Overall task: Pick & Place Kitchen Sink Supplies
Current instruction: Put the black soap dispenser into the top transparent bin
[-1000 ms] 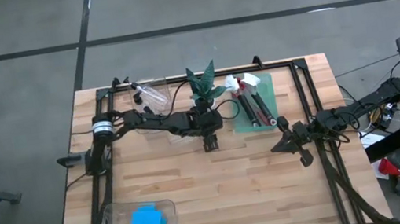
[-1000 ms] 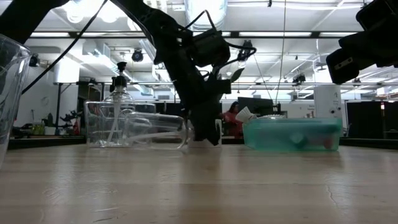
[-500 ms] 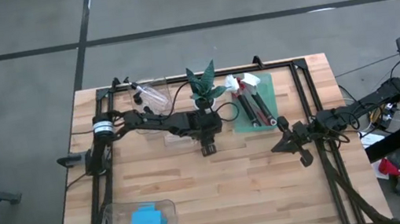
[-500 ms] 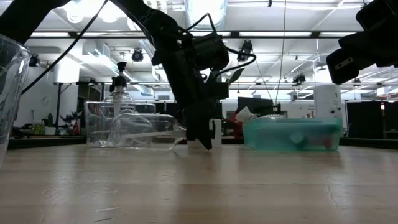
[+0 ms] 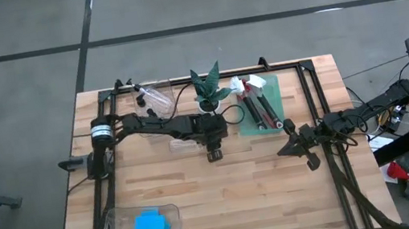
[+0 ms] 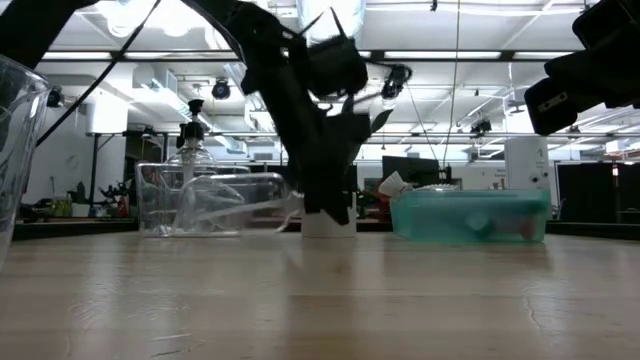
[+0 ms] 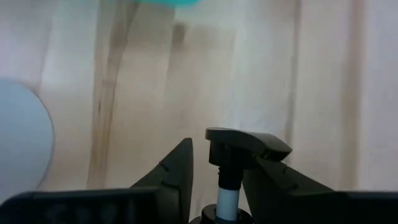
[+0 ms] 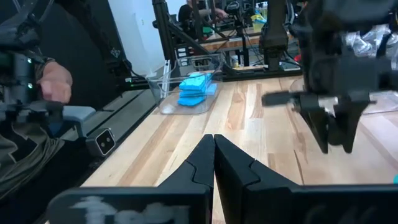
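fingers of the left tool clamp a black-capped bottle; right tool sits closed, empty.

No text, label, brand, number or sign could be read in any view; nothing on the counter or in the room behind carried legible writing.

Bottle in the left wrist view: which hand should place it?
Left. The left hand grips the bottle over mid-table; the right hand waits shut near the table's right edge, holding nothing.
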You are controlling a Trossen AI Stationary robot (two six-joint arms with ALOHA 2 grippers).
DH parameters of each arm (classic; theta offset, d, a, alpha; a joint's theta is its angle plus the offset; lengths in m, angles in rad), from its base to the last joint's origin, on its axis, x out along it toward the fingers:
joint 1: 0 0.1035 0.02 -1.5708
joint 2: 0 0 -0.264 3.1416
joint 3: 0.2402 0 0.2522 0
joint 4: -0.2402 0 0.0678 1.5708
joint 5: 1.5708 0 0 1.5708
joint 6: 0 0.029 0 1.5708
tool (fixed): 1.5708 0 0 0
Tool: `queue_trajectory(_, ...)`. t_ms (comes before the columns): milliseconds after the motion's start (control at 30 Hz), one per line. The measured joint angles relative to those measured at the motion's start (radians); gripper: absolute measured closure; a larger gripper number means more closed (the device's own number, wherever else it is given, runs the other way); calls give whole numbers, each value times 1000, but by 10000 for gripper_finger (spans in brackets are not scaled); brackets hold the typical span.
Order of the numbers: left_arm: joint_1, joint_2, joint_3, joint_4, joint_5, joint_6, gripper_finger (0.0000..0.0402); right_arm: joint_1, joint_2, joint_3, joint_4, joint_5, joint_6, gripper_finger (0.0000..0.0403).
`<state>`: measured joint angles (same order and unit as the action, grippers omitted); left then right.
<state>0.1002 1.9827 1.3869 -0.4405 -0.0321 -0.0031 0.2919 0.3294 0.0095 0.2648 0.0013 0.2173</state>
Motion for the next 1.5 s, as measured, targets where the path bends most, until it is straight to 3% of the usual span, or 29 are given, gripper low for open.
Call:
queue_trajectory(467,-73,-316,-2,41,41,47,296,0,0,0,0,0,0,394)
queue_trajectory(667,-40,-469,-44,200,10,135,293,0,1,0,0,0,0,394)
queue_trajectory(900,72,-644,-244,514,5,176,294,0,1,0,0,0,0,394)
queue_trajectory(1200,250,-745,-611,1085,-5,15,296,0,1,0,0,0,0,394)
queue_trajectory(1367,269,-751,-745,1319,-89,16,288,0,0,0,0,0,0,394)
queue_trajectory(1500,269,-749,-809,1352,-187,50,290,0,0,0,0,0,0,394)
